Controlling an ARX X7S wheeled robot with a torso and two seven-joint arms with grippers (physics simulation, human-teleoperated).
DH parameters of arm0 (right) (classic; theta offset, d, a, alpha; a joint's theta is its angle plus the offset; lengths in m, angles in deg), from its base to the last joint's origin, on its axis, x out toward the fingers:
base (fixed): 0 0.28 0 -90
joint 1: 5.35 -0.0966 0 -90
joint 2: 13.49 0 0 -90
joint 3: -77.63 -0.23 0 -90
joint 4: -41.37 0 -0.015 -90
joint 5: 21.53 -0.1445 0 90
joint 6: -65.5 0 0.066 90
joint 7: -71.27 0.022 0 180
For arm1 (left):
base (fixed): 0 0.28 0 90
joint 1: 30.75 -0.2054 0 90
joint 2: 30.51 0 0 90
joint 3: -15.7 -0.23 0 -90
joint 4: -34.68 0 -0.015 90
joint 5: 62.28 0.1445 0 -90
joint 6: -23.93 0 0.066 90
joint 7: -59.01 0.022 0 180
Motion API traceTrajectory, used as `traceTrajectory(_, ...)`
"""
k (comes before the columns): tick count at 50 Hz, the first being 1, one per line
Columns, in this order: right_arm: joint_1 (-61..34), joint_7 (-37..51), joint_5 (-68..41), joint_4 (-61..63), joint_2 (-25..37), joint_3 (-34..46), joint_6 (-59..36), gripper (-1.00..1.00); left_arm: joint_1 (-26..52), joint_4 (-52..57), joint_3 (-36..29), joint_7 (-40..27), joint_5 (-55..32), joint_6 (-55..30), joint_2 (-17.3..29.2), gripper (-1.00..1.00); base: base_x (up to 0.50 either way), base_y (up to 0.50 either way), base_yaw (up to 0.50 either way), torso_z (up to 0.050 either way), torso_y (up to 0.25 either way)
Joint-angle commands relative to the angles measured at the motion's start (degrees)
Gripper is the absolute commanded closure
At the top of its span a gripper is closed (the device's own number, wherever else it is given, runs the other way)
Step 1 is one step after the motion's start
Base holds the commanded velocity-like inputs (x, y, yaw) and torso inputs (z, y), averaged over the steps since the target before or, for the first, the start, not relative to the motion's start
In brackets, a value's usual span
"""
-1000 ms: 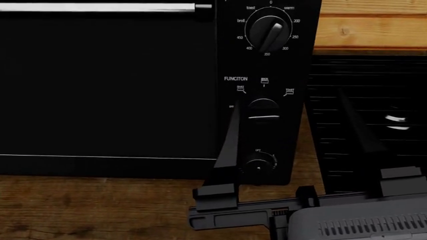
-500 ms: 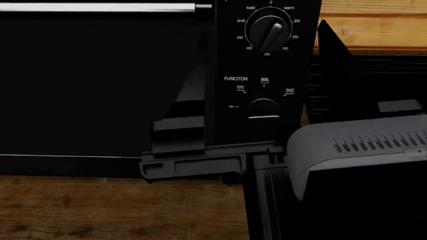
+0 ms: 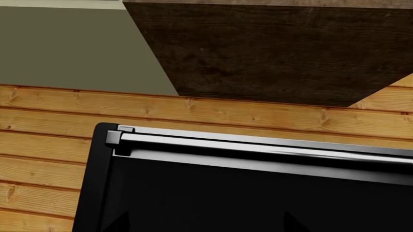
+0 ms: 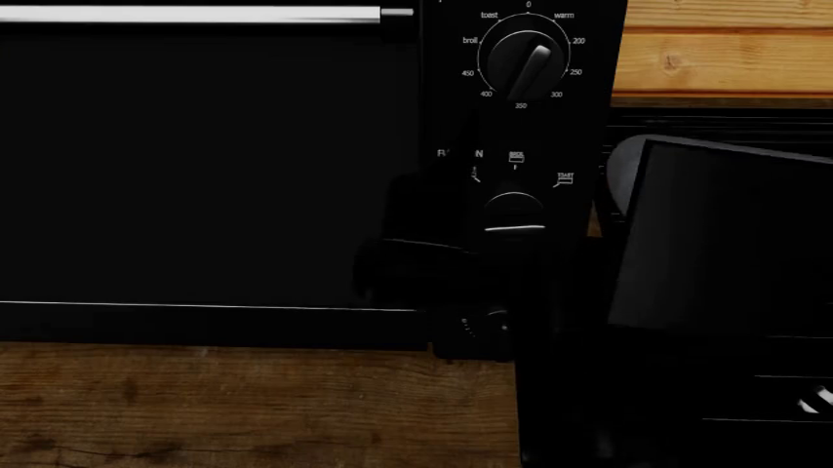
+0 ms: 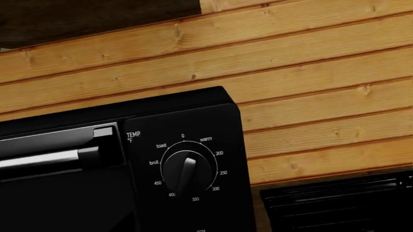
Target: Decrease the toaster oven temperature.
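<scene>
The round black temperature dial sits topmost on the black toaster oven's knob panel, its ridge pointing near 350, above the dark right pincer, whose opening I cannot tell.

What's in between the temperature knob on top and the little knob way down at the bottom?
In the head view, the function knob sits between the temperature dial and the bottom knob.

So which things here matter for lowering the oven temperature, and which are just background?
Job: toaster oven; temperature dial; right arm.
Background: FUNCTION knob; door handle; slatted panel; wooden wall.
</scene>
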Motion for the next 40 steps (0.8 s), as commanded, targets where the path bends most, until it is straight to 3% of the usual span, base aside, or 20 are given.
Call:
traceTrajectory(1, -1.52, 0.78, -4.43, -4.35, -0.91, 0.26, 0.81, -1.00, 0.24, -0.38, -0.30, -0.14, -0.12, 0.21, 0.24, -1.00, 0.00, 0.00, 0.00, 0.000, 0.000)
traceTrajectory(24, -8.04, 2.77, -7.50, -3.72, -2.72, 1.39, -1.29, -1.00, -0.21, -0.73, -1.07, -0.35, 0.14, 1.13, 0.47, -1.00, 0.00, 0.00, 0.00, 0.000, 0.000)
traceTrajectory(40, -8.15, -1.50, -4.60, -9.20, -3.50, 1.15, -0.39, -1.00, -0.67, -0.56, -0.90, -0.68, -0.04, 1.28, 1.04, -1.00, 0.00, 0.00, 0.00, 0.000, 0.000)
